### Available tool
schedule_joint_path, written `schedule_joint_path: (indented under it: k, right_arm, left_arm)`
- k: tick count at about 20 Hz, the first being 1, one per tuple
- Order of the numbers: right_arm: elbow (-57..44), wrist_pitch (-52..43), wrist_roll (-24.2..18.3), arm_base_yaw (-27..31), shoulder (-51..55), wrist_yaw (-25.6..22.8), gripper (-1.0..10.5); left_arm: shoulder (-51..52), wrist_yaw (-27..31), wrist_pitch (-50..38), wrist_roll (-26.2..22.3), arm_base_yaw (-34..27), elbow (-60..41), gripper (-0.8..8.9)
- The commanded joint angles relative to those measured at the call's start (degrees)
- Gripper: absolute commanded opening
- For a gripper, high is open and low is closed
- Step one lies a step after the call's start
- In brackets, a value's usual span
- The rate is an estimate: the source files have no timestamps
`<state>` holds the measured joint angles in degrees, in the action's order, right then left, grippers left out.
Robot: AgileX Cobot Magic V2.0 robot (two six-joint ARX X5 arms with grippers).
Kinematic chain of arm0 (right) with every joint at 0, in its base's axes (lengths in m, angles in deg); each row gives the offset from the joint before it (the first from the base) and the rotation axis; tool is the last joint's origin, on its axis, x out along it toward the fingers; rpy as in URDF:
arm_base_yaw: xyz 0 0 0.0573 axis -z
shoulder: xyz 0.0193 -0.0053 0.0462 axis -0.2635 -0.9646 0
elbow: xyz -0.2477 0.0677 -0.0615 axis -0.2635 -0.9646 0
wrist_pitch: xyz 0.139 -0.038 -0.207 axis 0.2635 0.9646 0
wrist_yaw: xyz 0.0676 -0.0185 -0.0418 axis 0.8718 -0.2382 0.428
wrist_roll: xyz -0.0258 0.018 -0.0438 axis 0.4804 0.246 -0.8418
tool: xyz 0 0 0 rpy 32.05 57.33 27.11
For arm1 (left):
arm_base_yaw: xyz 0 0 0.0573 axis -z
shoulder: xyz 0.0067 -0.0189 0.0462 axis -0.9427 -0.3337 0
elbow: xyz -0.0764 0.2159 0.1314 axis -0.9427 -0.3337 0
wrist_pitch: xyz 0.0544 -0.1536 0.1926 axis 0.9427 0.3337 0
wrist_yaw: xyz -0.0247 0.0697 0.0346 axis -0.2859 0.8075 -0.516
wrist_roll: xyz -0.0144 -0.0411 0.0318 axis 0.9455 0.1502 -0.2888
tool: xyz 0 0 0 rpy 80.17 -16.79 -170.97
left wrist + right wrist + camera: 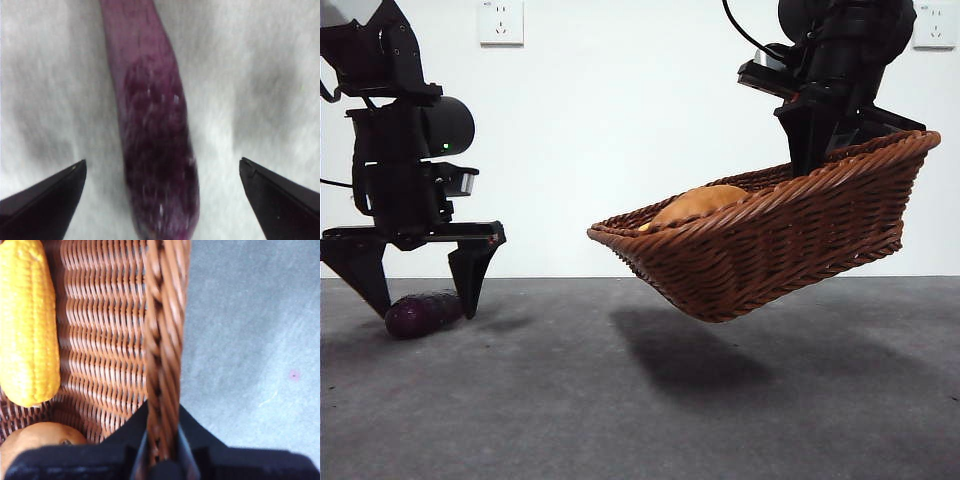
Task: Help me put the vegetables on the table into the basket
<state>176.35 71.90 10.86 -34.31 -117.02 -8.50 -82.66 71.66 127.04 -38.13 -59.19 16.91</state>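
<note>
You are looking at the right hand [815, 165] pinching the braided rim of the wicker basket [770, 245] and holding it tilted in the air above the worktop [650, 410], its 3 o'clock end high and its 9 o'clock end low in the front view. The basket's shadow is lying on the worktop beneath it. Inside it, the corn cob [27, 322] is lying along the woven wall, and the potato [698, 204] is resting just beside the cob's end, its orange-brown top showing over the rim. At 9 o'clock, the left hand [415, 290] is hanging low with its jaws spread wide, straddling the dark purple eggplant [155, 150], which is lying on the worktop. Neither jaw is touching the eggplant.
</note>
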Motion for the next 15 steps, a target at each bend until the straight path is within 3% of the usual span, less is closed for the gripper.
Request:
schedule_joint_path:
  k: [1,2,7,13,15]
  right_arm:
    - [-0.15,-0.26,0.44,-0.04,-0.2,0.59,-0.2]
    - [-0.15,-0.31,0.44,-0.04,-0.2,0.59,-0.2]
    - [-0.15,-0.22,0.48,-0.04,-0.2,0.59,-0.2]
    - [-0.15,-0.33,0.5,-0.04,-0.2,0.57,-0.2]
    - [-0.15,-0.37,0.52,-0.04,-0.2,0.57,-0.2]
  left_arm:
    - [-0.52,0.13,-0.42,-0.5,0.04,-0.39,1.27]
    - [-0.52,0.13,-0.48,-0.61,0.04,-0.39,-0.11]
    - [-0.37,-0.07,0.02,-1.64,0.04,-0.37,-0.09]
    - [12.11,-14.14,2.62,0.31,1.49,-0.37,-0.09]
    - [18.38,-22.32,2.67,2.03,4.24,-0.39,-0.09]
